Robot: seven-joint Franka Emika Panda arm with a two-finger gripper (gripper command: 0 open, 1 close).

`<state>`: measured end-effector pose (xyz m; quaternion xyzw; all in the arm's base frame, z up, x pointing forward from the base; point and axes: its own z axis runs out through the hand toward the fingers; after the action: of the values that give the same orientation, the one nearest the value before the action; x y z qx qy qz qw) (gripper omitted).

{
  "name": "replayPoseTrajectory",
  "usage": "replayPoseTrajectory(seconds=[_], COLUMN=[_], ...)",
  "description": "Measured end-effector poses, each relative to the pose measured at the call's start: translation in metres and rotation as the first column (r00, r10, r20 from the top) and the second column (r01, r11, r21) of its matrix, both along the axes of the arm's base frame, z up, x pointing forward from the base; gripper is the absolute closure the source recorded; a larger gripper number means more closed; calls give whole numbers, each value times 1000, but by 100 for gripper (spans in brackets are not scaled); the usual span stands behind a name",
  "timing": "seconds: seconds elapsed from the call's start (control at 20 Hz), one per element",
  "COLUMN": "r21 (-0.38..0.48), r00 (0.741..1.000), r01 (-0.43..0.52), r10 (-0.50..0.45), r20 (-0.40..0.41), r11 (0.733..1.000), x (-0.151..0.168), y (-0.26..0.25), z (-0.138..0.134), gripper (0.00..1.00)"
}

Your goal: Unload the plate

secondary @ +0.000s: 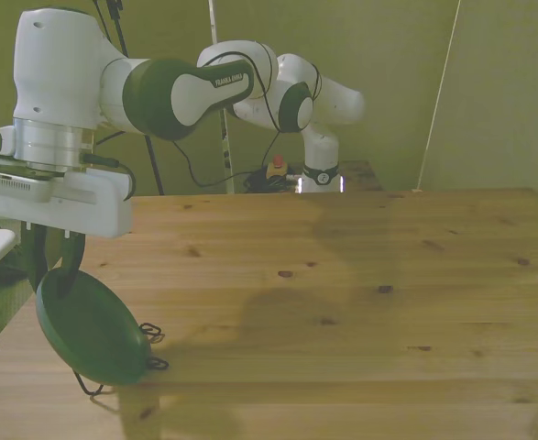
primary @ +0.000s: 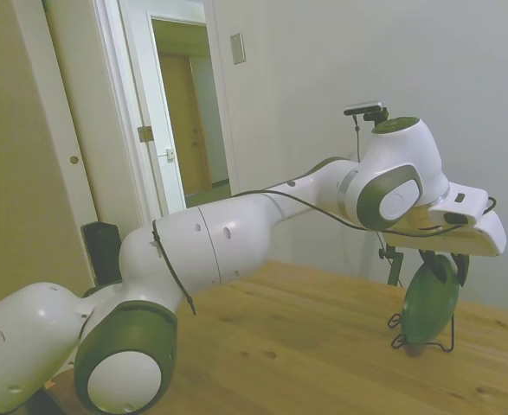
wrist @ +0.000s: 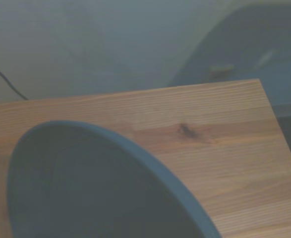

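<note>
We are seeing the tool [secondary: 53, 261] gripping the top rim of the plate [secondary: 90, 325], which is standing on edge in the wire stand [secondary: 145, 346]. The stand is sitting near the tabletop [secondary: 342, 293] corner at the front view's left, its wires flanking the plate's lower edge.

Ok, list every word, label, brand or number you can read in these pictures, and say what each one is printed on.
"FRANKA EMIKA": small white lettering on the dark green joint band of the arm in the front view; only just legible, so take the reading as likely.
The plate, the wire stand and the table show no writing.
The wall plate by the door in the side view carries nothing readable.
The wrist view shows no text.
</note>
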<state>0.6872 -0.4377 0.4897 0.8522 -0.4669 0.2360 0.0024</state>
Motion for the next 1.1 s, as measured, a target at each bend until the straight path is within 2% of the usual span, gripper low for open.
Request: replayPoseTrajectory(seconds=[0.35, 0.65, 0.9, 1.1], r21=[-9, -24, -46, -31], r00=[1000, 1000, 996, 989], r01=[-7, -21, -76, -132], r10=[7, 21, 78, 134], r20=[0, 15, 47, 55], r11=[1000, 999, 996, 991], x=[-3, -3, 13, 25], y=[-4, 3, 46, 96], z=[4, 20, 55, 84], gripper=[100, 100, 100, 100])
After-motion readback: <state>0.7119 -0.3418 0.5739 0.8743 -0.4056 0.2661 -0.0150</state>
